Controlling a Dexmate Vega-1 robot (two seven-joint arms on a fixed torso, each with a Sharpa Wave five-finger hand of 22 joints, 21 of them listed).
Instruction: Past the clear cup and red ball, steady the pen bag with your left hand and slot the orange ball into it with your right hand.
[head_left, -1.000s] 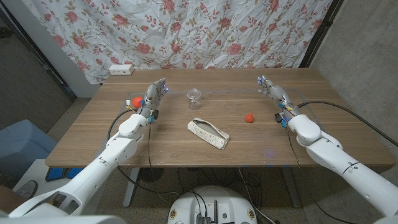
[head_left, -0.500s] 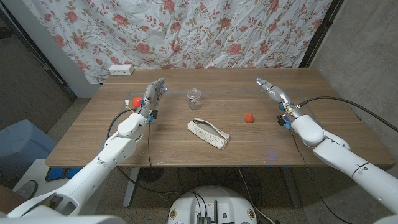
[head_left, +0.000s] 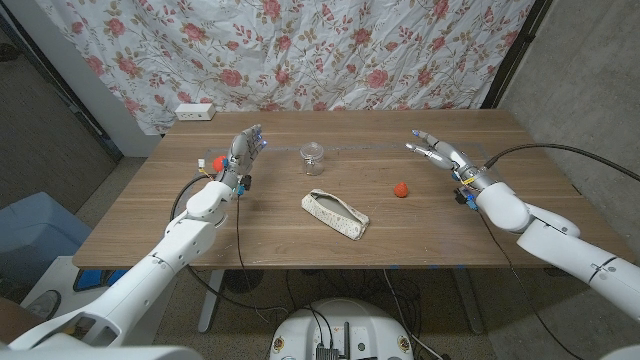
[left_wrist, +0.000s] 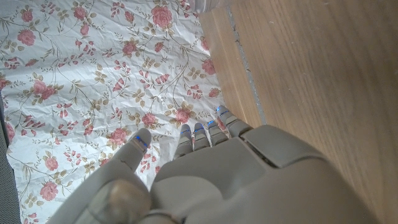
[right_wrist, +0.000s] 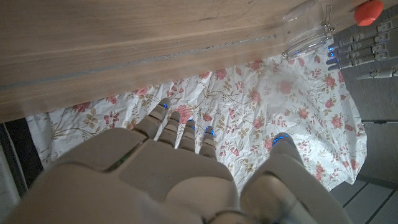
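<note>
On the wooden desk (head_left: 200, 240) we see the pen bag (head_left: 335, 214) lying flat near the middle, a pale, patterned pouch. Its long axis runs on a diagonal, one end pointing toward the far left of the desk and the other toward the near right. Just beyond its far end stands the clear cup (head_left: 313, 158), upright and apart from the bag. To the right of the bag, well apart from it, sits a small reddish ball (head_left: 401, 189) on the bare wood. At the far left of the desk, a second ball (head_left: 217, 163), red-orange in colour, shows partly behind our left hand. We cannot tell with confidence from these views which of the two is the orange one.

Our left hand (head_left: 243, 152) is raised at the far left of the desk with its fingers (left_wrist: 205, 134) apart and reaching up, holding nothing; it is just beside the partly hidden ball, and we cannot tell whether they touch. Our right hand (head_left: 440, 153) is at the far right side of the desk, fingers (right_wrist: 186, 134) spread and holding nothing, reaching toward the desk's middle; it is near the reddish ball but not touching it. Both hands are well apart from the pen bag.

Behind the desk hangs a floral cloth (head_left: 300, 50), and a white power strip (head_left: 195, 111) lies at the desk's far left corner.
</note>
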